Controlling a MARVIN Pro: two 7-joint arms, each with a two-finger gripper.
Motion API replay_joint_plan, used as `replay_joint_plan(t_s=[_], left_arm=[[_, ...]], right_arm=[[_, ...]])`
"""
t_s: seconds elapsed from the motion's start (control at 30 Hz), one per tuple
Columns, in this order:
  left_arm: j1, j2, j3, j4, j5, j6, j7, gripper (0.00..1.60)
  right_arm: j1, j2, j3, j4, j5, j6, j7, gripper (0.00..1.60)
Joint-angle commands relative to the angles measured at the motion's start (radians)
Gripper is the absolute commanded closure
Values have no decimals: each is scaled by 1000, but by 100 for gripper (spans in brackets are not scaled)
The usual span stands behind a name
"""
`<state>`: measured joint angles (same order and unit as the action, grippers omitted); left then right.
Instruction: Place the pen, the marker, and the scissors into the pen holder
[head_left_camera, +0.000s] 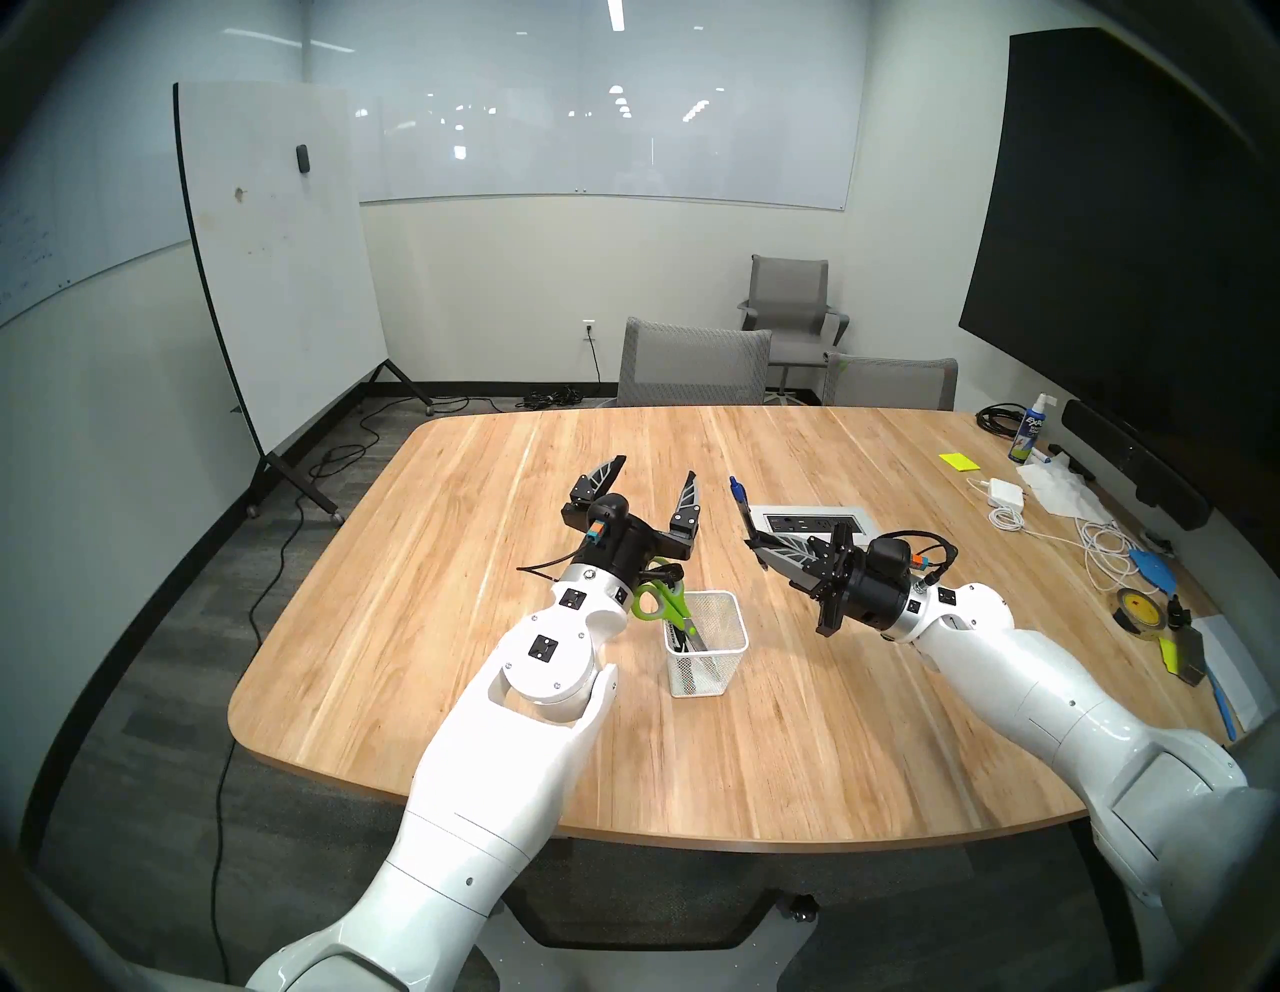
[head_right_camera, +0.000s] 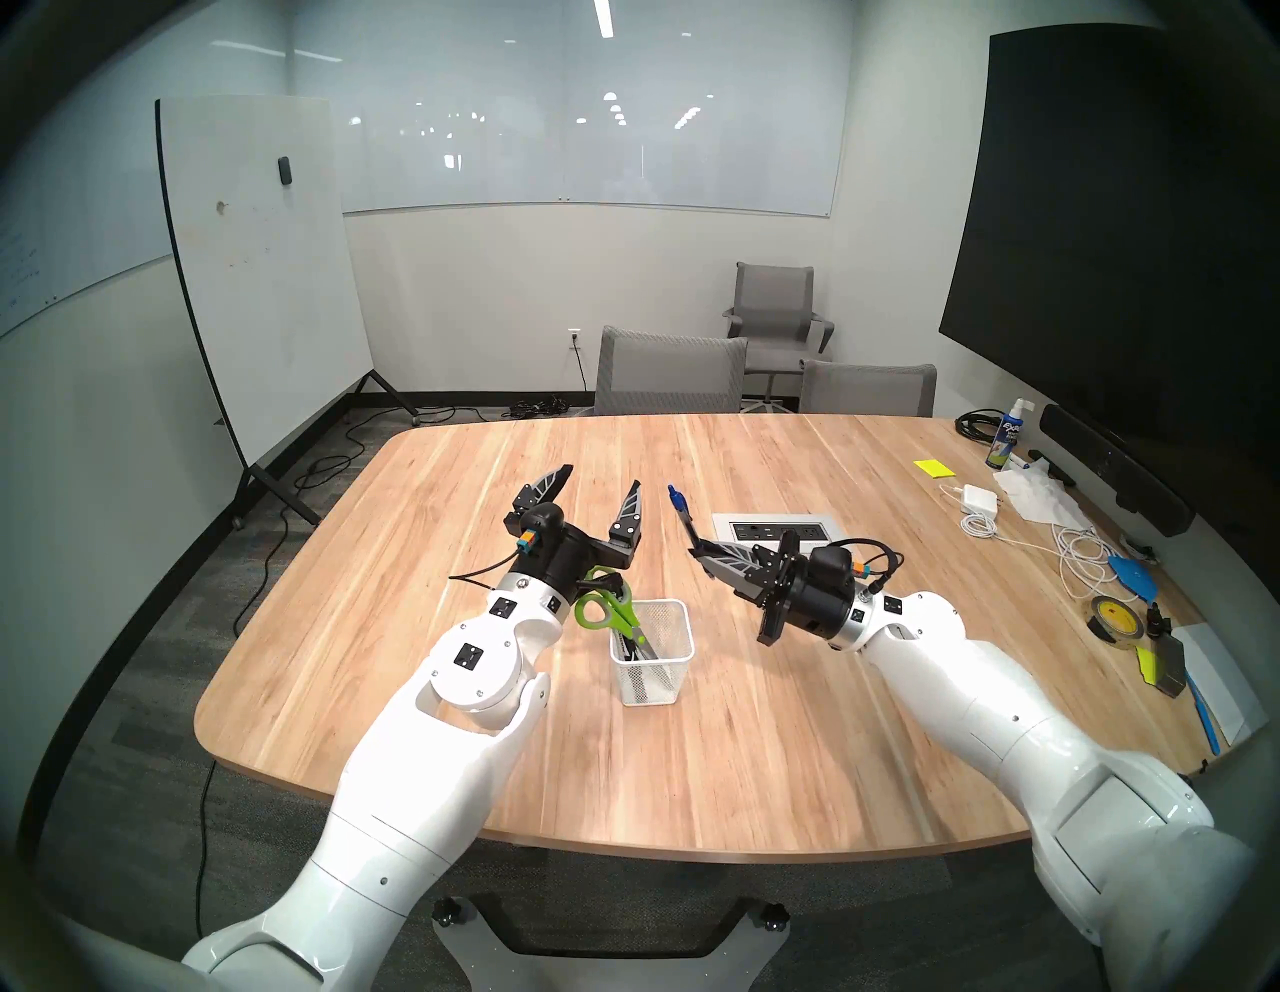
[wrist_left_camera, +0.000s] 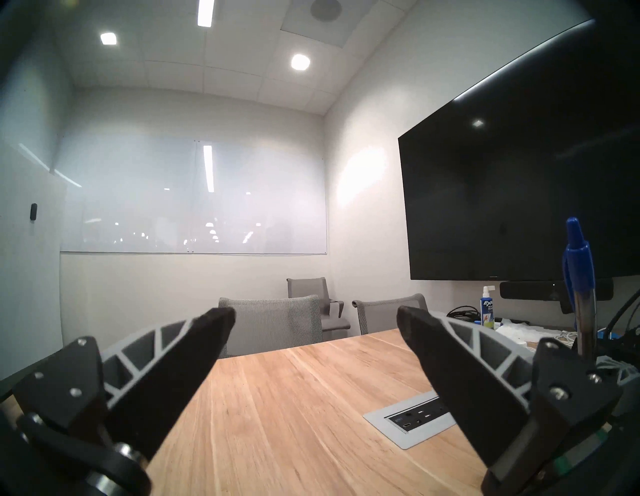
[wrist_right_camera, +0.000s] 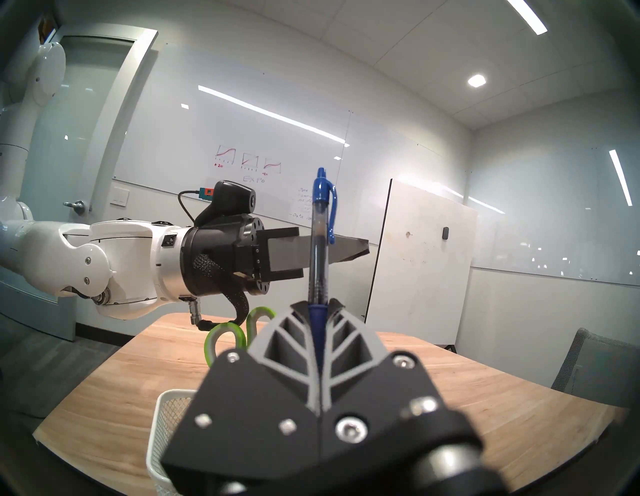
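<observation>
The white mesh pen holder (head_left_camera: 717, 648) (head_right_camera: 661, 658) (wrist_right_camera: 161, 429) stands on the wooden table near the front. The scissors (head_left_camera: 654, 601) (head_right_camera: 601, 611) (wrist_right_camera: 221, 341) stand in it, blades down and green handles up. Beside the blades a black marker (head_left_camera: 677, 636) leans inside the holder. My left gripper (head_left_camera: 654, 467) (head_right_camera: 602, 475) (wrist_left_camera: 315, 313) hovers beyond the holder, open and empty. My right gripper (head_left_camera: 751, 547) (head_right_camera: 696, 551) (wrist_right_camera: 318, 306) hovers to the holder's right, shut on the lower part of the blue pen (head_left_camera: 738, 499) (head_right_camera: 680, 504) (wrist_left_camera: 577, 266) (wrist_right_camera: 320, 242), whose clip end points up.
A grey power-outlet panel (head_left_camera: 810, 521) is set into the table just behind the right gripper. A spray bottle (head_left_camera: 1030, 433), charger with cables (head_left_camera: 1004, 495) and tape roll (head_left_camera: 1136, 609) lie along the right edge. Grey chairs (head_left_camera: 692, 364) stand at the far side.
</observation>
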<state>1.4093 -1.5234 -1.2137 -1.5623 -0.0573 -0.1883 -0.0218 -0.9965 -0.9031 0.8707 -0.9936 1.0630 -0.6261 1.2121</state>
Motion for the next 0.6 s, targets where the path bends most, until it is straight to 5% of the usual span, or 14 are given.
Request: replay_joint_plan(t_s=[0.0,0.57], left_arm=[[-14,-3,-3,-32,0,-5,0,0],[-25,25,-6,-51,-12,50,-51,0]], right_arm=[[5,17,-1,-4,27,-5,102,160],[-2,39,-28,-4,51,-19,94,160]])
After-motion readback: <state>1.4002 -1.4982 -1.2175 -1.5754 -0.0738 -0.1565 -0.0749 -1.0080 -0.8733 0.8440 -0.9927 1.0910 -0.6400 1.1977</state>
